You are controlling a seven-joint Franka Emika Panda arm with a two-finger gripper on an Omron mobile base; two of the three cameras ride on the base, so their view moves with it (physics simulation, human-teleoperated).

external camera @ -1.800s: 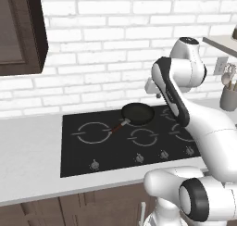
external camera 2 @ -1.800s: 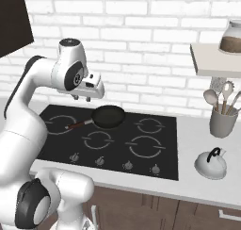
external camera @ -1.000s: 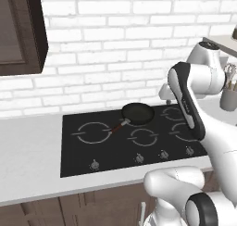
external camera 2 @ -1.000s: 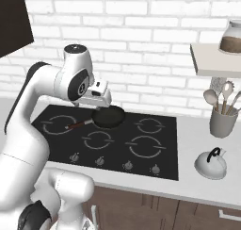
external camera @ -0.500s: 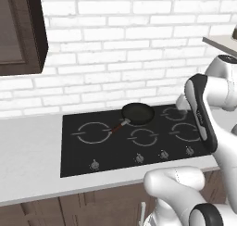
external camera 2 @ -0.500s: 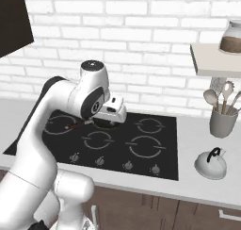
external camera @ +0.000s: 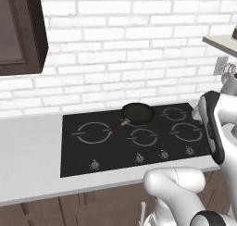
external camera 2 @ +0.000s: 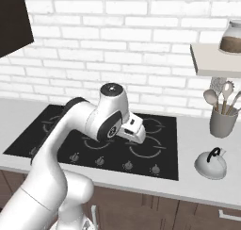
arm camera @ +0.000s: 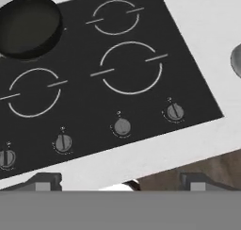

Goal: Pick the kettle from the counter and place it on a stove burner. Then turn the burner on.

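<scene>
The small squat pale grey-white kettle (external camera 2: 211,164) sat untouched on the light grey-white counter (external camera 2: 197,135), just beside the right edge of the flat black glass stove (external camera 2: 162,153). The white arm's gripper (external camera 2: 137,132) hung above that stove, apart from the kettle; its fingers were spread. A black frying pan (external camera: 137,113) occupied the stove's rear. By appearances, pickup, placement on the widest grey ring burner (arm camera: 131,67) and the knob turn all remained.

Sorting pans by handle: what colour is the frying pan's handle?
Reddish, on the frying pan; clearest in the left base view.
</scene>
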